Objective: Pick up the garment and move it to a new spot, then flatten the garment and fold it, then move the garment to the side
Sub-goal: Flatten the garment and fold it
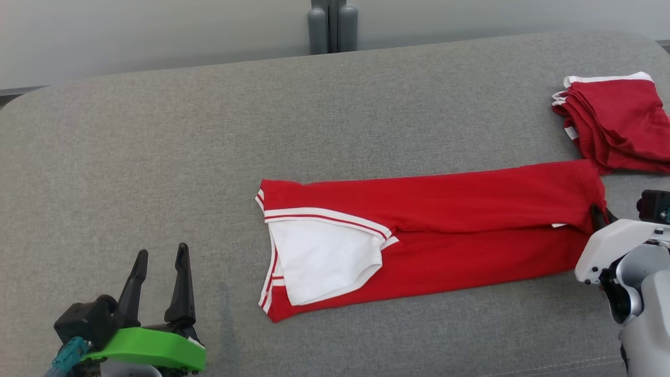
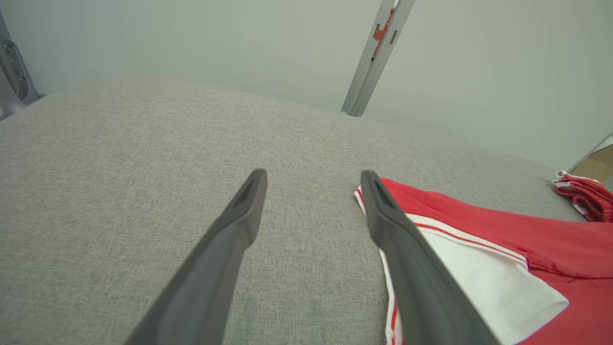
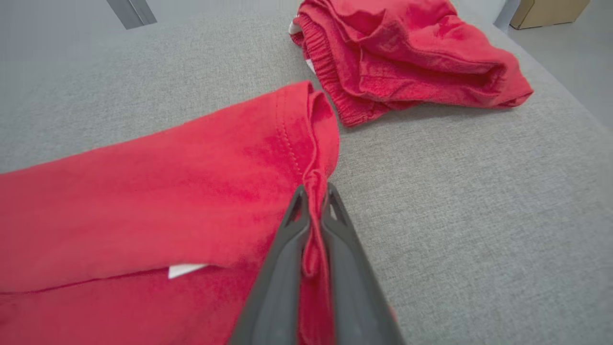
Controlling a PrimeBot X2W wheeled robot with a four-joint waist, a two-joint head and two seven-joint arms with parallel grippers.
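Observation:
The garment point(image 1: 445, 230) is a red shirt with white, red-striped trim, folded lengthwise into a long strip across the grey cushion point(image 1: 157, 157). Its white sleeve lies at the left end. My right gripper point(image 1: 596, 213) is shut on the hem at the strip's right end; in the right wrist view the red fabric point(image 3: 215, 191) is bunched and pinched between the two dark fingers point(image 3: 287, 249). My left gripper point(image 1: 159, 264) stands open at the lower left, off the cloth, with nothing between its fingers. In the left wrist view the garment's point(image 2: 503, 239) trimmed end lies behind the right finger point(image 2: 397, 239).
A pile of folded red garments point(image 1: 617, 123) with white trim sits at the cushion's far right, close to the held hem, and appears again as red garments point(image 3: 407, 52). A grey post point(image 1: 332, 26) stands behind the cushion. Bare grey cushion spreads left and front.

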